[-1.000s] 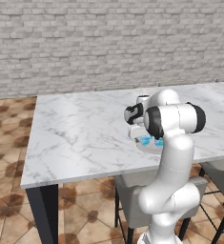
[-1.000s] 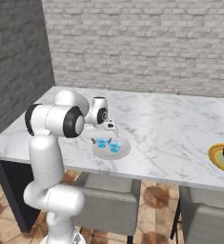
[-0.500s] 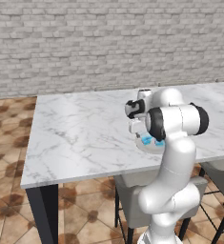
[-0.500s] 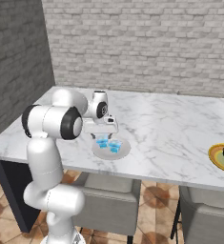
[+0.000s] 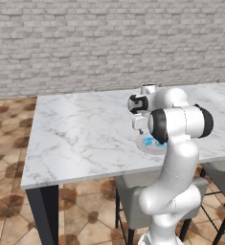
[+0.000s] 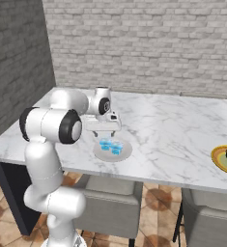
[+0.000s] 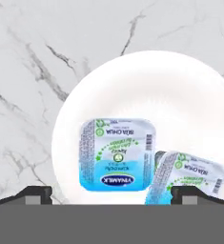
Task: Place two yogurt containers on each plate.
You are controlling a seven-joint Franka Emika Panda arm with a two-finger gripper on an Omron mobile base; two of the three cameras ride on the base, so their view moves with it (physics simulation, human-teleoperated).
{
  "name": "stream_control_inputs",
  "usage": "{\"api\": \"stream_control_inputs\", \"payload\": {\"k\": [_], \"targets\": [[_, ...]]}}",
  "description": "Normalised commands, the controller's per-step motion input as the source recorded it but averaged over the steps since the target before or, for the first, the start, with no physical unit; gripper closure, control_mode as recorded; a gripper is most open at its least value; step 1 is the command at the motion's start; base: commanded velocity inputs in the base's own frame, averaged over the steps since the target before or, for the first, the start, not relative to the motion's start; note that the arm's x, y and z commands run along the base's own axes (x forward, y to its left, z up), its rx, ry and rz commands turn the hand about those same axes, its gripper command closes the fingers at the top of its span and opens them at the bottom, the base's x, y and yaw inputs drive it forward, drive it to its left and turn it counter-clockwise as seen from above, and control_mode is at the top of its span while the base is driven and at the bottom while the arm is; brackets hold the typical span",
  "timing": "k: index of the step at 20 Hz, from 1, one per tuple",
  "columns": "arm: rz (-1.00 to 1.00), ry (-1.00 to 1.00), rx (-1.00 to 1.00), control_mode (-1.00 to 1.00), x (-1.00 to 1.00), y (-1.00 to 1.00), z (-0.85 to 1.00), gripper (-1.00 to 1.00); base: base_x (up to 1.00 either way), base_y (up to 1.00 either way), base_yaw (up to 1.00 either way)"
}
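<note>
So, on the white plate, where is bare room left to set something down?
The white plate is bare on its half away from the pincer. The near half is crowded: two blue yogurt cups sit close side by side. The marble table toward the yellow-rimmed plate is open.

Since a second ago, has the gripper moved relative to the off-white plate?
Yes. The gripper has risen: its hand sat lower over the off-white plate then and now stands higher above the two yogurt cups there.

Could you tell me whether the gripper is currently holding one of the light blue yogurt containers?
No, both light blue yogurt containers lie on the plain off-white round plate, with the gripper open above them.
</note>
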Motion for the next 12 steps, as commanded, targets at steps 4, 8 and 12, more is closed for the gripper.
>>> {"api": "stream_control_inputs", "payload": {"k": [4, 8, 12], "targets": [[0.0, -0.05, 0.0, -1.0, -0.78, -0.1, 0.45, -1.0, 0.0, 0.0, 0.0], [0.01, -0.2, 0.0, -1.0, -1.0, 0.0, 0.51, -1.0, 0.0, 0.0, 0.0], [0.02, -0.32, 0.0, -1.0, -1.0, -0.01, 0.5, -1.0, 0.0, 0.0, 0.0]]}}
